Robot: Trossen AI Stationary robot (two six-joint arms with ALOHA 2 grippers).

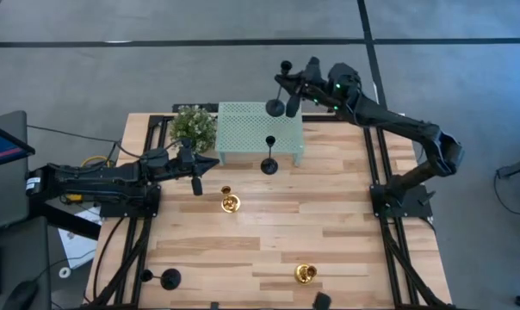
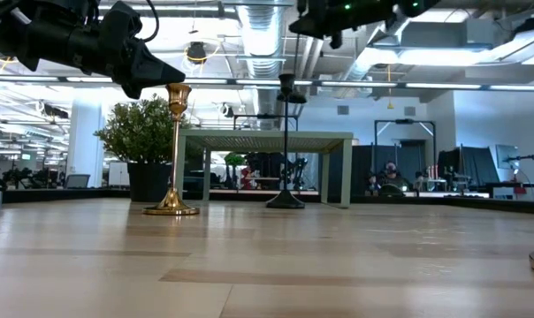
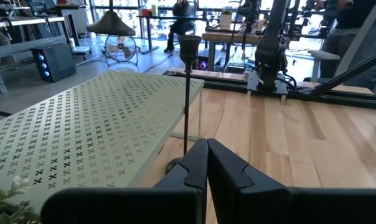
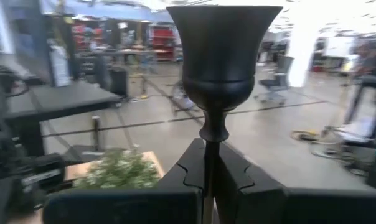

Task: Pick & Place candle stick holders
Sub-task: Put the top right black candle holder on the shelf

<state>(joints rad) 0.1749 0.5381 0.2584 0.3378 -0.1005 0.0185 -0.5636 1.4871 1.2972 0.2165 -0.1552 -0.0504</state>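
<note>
Right gripper pinches a black candle stick holder; left gripper pressed together, empty.

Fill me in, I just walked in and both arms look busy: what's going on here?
The right claw is shut on the thin stem of a matte black candle stick holder, held in the air over the far edge of the pale green perforated metal stand. The left claw is shut and empty beside the small green potted plant. Another black holder and a shiny gold candle stick holder stand on the wooden table in front of the stand.
</note>
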